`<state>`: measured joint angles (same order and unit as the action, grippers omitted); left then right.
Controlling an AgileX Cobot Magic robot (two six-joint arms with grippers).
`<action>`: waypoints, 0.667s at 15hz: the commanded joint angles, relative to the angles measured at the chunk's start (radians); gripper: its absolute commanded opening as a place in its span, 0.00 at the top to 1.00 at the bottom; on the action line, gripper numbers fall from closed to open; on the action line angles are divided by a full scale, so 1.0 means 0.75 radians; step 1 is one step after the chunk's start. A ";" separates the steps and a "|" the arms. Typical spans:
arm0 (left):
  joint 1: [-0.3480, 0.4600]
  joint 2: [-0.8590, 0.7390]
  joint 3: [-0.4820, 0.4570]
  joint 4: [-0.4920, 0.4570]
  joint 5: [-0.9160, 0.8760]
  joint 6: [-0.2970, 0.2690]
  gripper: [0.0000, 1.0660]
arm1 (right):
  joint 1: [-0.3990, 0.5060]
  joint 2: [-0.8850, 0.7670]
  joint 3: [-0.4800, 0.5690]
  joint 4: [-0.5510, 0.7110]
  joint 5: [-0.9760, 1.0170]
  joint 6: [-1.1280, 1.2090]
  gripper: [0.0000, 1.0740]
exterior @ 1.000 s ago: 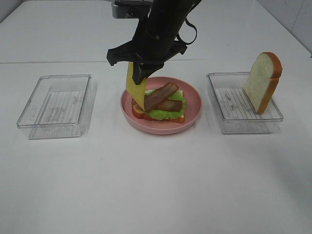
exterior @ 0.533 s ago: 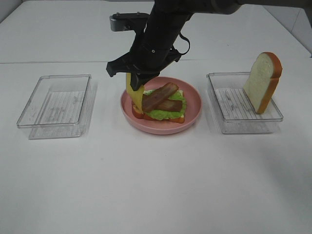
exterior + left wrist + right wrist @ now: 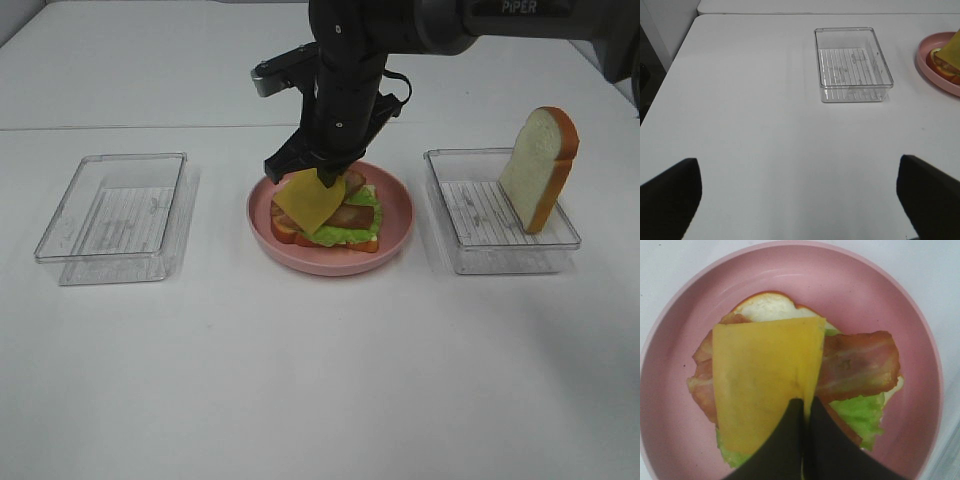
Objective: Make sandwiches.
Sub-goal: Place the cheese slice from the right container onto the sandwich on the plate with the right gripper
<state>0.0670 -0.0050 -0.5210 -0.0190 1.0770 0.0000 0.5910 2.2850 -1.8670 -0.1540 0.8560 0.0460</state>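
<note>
My right hand (image 3: pixel 802 440) pinches one edge of the yellow cheese square (image 3: pixel 762 380) over the open sandwich (image 3: pixel 325 222) on the pink plate (image 3: pixel 395 205), mid-tabletop. To finish well, I should lower it flat over the bacon (image 3: pixel 860 365), corners squared to the bread, then release (top slice (image 3: pixel 540 168) waits in the right tray). My left hand (image 3: pixel 800 200) hangs wide, empty. "PIPER" marks my arm (image 3: pixel 522 8).

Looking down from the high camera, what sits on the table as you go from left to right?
Empty clear tray → pink plate with the half-built sandwich, cheese slice held over it → clear tray with a bread slice standing in it.
</note>
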 commanded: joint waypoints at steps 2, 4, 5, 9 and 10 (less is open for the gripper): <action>0.003 -0.023 0.003 -0.009 -0.004 -0.008 0.08 | -0.004 0.007 0.004 -0.029 0.001 0.015 1.00; 0.003 -0.023 0.003 -0.009 -0.004 -0.008 0.08 | -0.004 0.013 0.004 -0.028 0.015 0.015 0.93; 0.003 -0.023 0.003 -0.009 -0.004 -0.008 0.08 | -0.004 0.017 0.004 -0.028 0.019 0.015 0.86; 0.003 -0.023 0.003 -0.009 -0.004 -0.008 0.08 | -0.004 0.015 -0.009 -0.092 0.116 0.040 0.08; 0.003 -0.023 0.003 -0.009 -0.004 -0.008 0.08 | -0.004 0.013 -0.015 -0.115 0.140 0.056 0.08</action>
<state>0.0670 -0.0050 -0.5210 -0.0190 1.0770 0.0000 0.5910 2.2980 -1.8710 -0.2500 0.9670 0.0950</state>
